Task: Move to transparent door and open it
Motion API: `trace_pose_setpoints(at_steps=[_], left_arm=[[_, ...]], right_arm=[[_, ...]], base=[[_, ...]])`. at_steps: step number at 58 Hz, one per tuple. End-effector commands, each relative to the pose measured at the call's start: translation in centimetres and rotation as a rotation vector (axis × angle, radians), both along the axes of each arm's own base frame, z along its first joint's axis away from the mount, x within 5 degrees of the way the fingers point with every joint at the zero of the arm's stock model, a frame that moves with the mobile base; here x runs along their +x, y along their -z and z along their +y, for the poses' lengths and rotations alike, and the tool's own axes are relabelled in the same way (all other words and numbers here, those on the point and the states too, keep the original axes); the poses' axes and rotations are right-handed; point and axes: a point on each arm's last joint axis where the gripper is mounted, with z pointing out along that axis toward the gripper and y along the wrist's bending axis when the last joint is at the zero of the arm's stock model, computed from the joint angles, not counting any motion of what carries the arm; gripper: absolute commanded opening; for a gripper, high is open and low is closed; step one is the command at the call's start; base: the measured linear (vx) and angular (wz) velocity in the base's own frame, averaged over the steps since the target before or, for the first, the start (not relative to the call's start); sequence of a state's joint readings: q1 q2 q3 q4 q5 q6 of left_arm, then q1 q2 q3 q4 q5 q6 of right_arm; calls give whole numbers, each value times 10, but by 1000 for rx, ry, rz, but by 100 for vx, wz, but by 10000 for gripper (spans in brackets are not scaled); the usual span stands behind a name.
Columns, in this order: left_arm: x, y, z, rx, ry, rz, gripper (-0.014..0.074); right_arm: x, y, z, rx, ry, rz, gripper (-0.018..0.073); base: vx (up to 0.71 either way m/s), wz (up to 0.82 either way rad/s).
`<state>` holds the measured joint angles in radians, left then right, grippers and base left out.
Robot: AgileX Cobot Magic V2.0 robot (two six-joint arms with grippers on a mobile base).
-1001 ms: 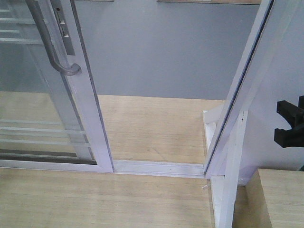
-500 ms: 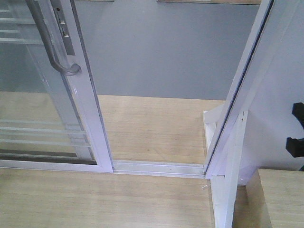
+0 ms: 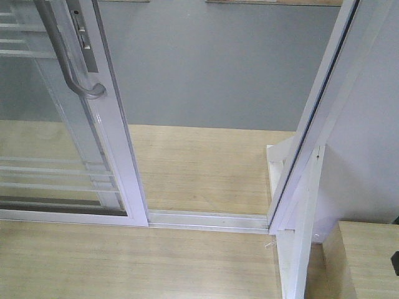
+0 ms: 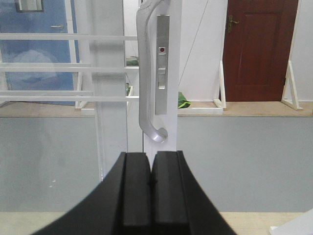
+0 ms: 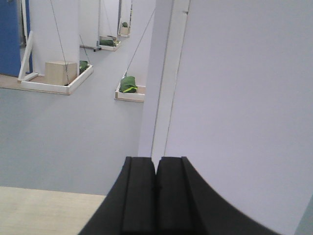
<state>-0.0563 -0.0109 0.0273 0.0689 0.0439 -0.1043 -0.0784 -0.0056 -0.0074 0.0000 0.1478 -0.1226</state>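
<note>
Right end effector (image 5: pixel 155 196) gone from front view, wrist-visible only.

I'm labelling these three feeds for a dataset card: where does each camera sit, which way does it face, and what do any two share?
Front-facing: sits high on the robot, tilted down at the floor track; the transparent door stands left; no arm clearly shows.
Left wrist: behind the shut left tool, level, facing the curved handle.
Right wrist: behind the shut right tool, facing a white panel.
Shared: front and left-wrist views both show the handle.
</note>
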Motion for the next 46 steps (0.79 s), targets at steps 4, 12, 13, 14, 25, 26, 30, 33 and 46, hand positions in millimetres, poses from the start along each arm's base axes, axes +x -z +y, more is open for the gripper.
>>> trace_pose_setpoints(at_steps=[4,12,13,14,25,26,30,33,46], left_arm=[[0,3,-1,-20,11,-58,-6],[0,2,-1,-20,10,-60,-6],[0,2,-1,-20,10,-60,-6],[0,2,-1,-20,10,-60,-6],[0,2,-1,-20,10,-60,-6],[0,2,-1,-20,10,-60,-6],[0,2,-1,-20,10,-60,-6],[0,2,-1,-20,10,-60,-6],[0,2,-1,-20,10,-60,-6]], right_arm=[[1,2,-1,7,21,-129,-11],[0,1,-1,-25,22,-134,-8],[0,1,-1,-30,22,-133,-8],[0,1,-1,-30,22,-132,-8],[0,1,-1,-30,22,-133,-8],[0,1,-1,-30,22,-133,-8],[0,1,-1,-30,22,-132,-8],[0,1,-1,-30,22,-132,-8],[0,1,-1,-30,22,-132,-8]], base=[[0,0],[0,0],[0,0],[0,0],[0,0],[0,0],[0,0],[0,0],[0,0]])
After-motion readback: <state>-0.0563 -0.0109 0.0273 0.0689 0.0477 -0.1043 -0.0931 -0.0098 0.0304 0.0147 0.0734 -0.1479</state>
